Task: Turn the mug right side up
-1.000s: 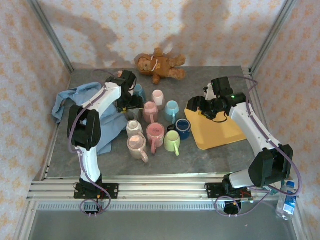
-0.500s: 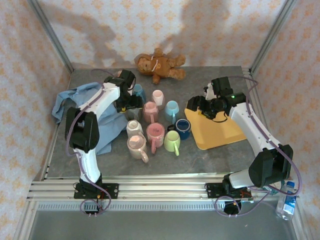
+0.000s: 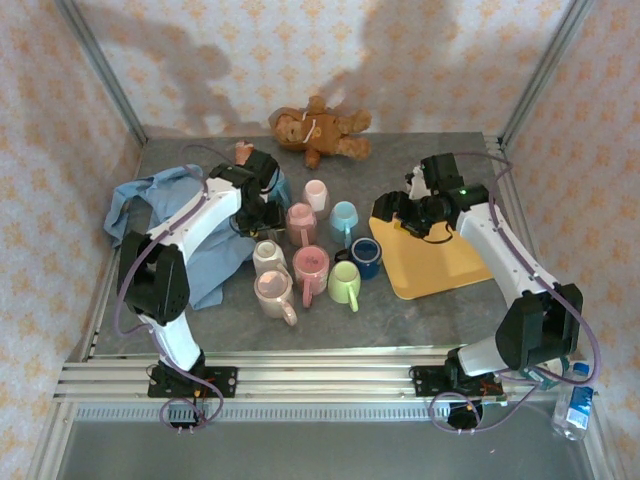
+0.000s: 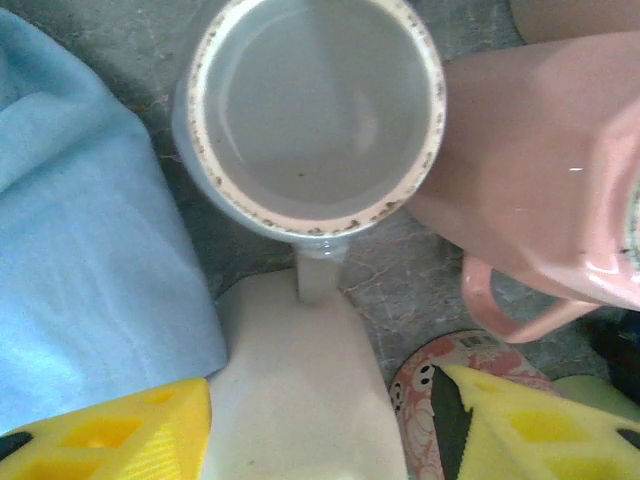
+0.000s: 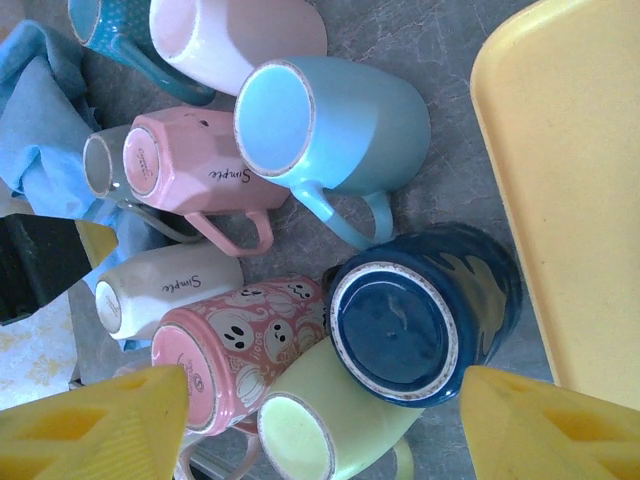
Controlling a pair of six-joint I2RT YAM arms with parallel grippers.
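A grey mug (image 4: 315, 110) stands upside down on the table in the left wrist view, its handle pointing toward my left gripper (image 4: 320, 440). That gripper is open. A white mug (image 4: 300, 390) lies between its yellow fingers (image 4: 110, 435), and a gap remains on the right side. From above, the left gripper (image 3: 262, 215) hovers at the left edge of a cluster of several mugs, just beyond the white mug (image 3: 268, 257). My right gripper (image 3: 397, 213) is open at the tray's far left corner and holds nothing. Most mugs in the right wrist view show their bases.
Around them stand a pink mug (image 4: 540, 190), a ghost-print pink mug (image 5: 235, 345), a dark blue mug (image 5: 400, 330), a light blue mug (image 5: 330, 125) and a green mug (image 5: 320, 425). A blue cloth (image 3: 165, 215) lies left, a yellow tray (image 3: 440, 260) right, a teddy bear (image 3: 318, 128) behind.
The left arm's wrist has shifted a little right and toward the mugs, and its jaws have narrowed. The right arm has not moved.
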